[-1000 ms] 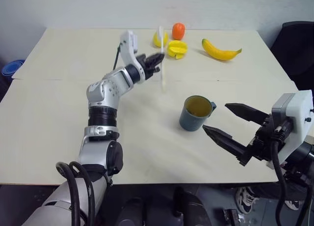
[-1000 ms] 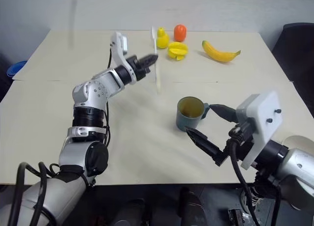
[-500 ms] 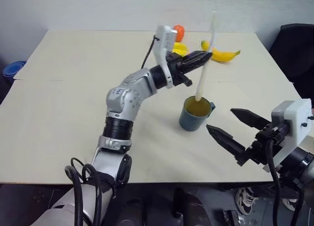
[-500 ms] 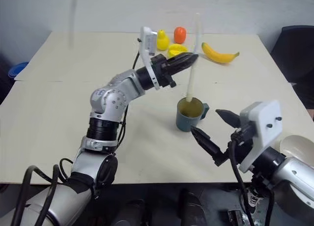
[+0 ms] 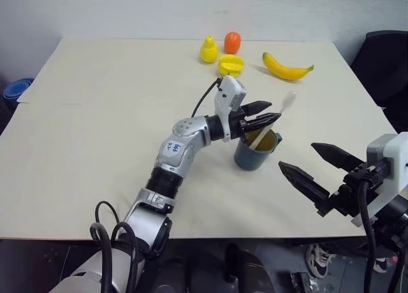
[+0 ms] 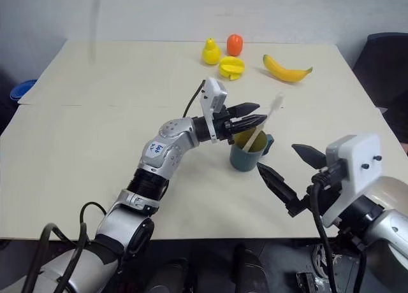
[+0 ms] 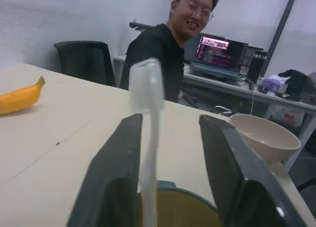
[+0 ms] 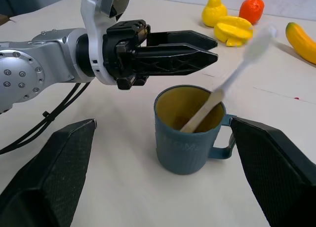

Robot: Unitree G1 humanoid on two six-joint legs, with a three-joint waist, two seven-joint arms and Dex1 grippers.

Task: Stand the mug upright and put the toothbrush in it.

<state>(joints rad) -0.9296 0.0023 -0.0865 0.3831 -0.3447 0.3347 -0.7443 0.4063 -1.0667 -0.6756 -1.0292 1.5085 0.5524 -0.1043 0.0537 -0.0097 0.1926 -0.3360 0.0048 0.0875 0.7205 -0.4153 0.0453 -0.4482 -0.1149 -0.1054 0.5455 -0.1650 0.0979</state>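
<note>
Toothbrush (image 5: 271, 122) leans head-up inside upright mug (image 5: 255, 154) on table (image 5: 95, 146), long axis tilted toward banana side; left gripper (image 5: 262, 117) jaws parted, releasing beside handle; right gripper (image 5: 312, 171) jaws wide, empty, near

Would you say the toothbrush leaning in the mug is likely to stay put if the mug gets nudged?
Probably not firmly. The toothbrush is slim and leans loosely on the rim of the upright mug, so it would likely slide around. It looks light and stiff, unlikely to tip the mug.
</note>
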